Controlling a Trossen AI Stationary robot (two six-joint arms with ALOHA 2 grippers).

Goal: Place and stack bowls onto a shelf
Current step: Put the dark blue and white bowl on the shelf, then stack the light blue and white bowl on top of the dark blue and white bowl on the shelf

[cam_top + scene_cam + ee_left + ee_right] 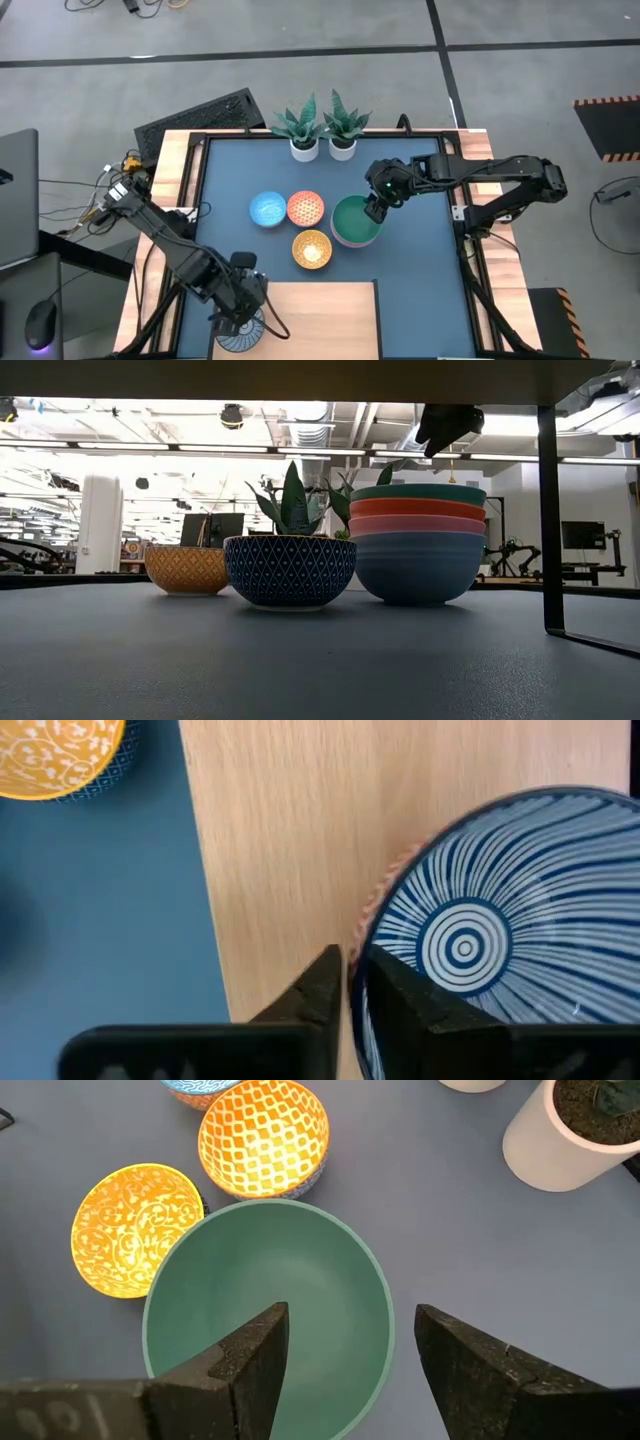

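Observation:
My left gripper (243, 315) (352, 985) is shut on the grey-blue striped bowl (480, 940) (240, 336), over the near left part of the pale wood shelf (320, 320) (290, 840). My right gripper (378, 208) (350, 1355) (448, 425) hangs open above the green bowl (270, 1280) (352, 220). That bowl tops a stack (418, 540) over red, pink and light blue bowls. The blue (267, 210) (290, 570), orange-red (305, 208) (262, 1135) and yellow-orange (312, 248) (135, 1225) (187, 570) bowls stand on the blue tabletop. My left gripper pinches the striped bowl's rim (362, 935). One finger (320, 995) is outside the wall and the other (400, 1005) is inside the hollow. The fingers come from above, pointing down. Whether the bowl's foot rests on the shelf, I cannot tell.
Two white pots with green plants (322, 130) (570, 1130) stand at the table's far edge, behind the bowls. A dark upright post (548, 520) shows at the right of the low view. Bare blue tabletop (420, 270) lies right of the shelf.

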